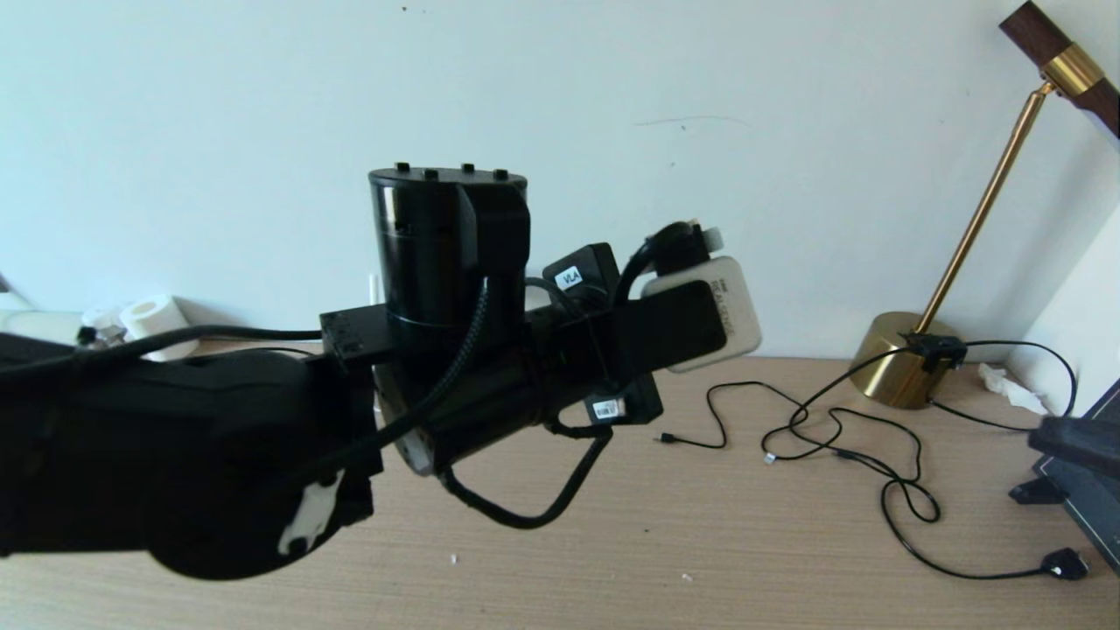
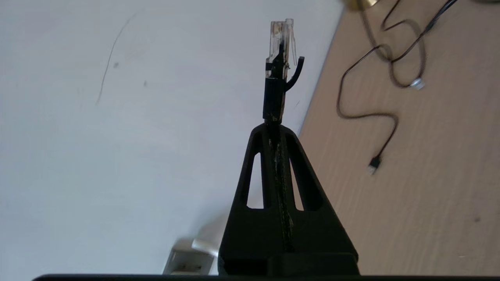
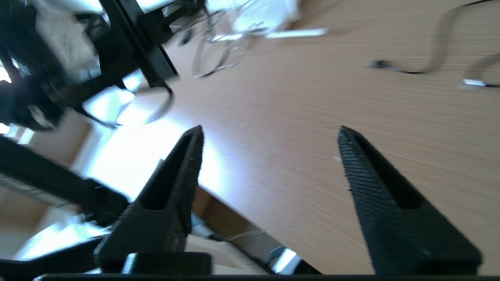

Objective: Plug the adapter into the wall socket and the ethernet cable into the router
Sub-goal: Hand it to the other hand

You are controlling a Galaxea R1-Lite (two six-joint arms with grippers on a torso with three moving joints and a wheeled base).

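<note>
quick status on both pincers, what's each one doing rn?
Left pincer: shut on the ethernet cable, clear plug tip sticking out past the fingertips.
Right pincer: open, holding nothing, above the wooden table.

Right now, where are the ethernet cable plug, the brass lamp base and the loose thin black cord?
ethernet cable [image 2: 280, 39]: left wrist view, clear plug tip.
brass lamp [image 1: 897, 372]: head view, round base.
thin black cord [image 1: 906, 503]: head view, loop on the desk.

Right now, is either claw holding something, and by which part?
The left gripper pinches the ethernet cable by its black boot, behind the clear plug. The right gripper is open, empty.
</note>
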